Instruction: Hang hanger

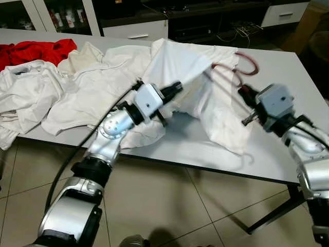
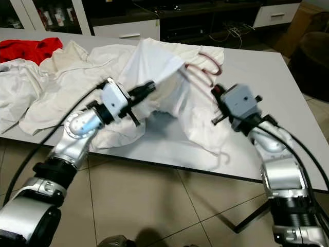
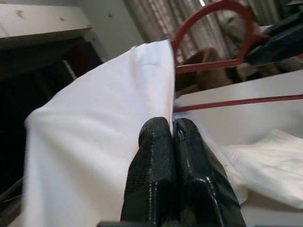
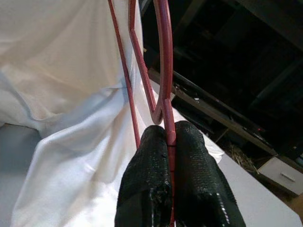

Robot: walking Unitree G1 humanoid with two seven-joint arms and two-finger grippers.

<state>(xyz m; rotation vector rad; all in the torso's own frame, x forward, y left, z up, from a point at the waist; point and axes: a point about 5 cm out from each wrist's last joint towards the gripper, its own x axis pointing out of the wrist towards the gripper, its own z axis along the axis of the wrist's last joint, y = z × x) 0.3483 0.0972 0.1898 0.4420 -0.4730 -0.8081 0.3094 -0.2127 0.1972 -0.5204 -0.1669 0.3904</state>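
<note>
left gripper fingers pinch the white shirt at frame centre, lifting it off the desk. right gripper fingers clamp the red hanger at right.

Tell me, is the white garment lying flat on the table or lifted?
Lifted: the left gripper pinches the white garment, raising it above the table.

Red wire hanger: thin, with curved hook, upper right of centre in the head view, raised above the table. Its lower part sits inside a lifted white garment; the hook protrudes clear.
</note>
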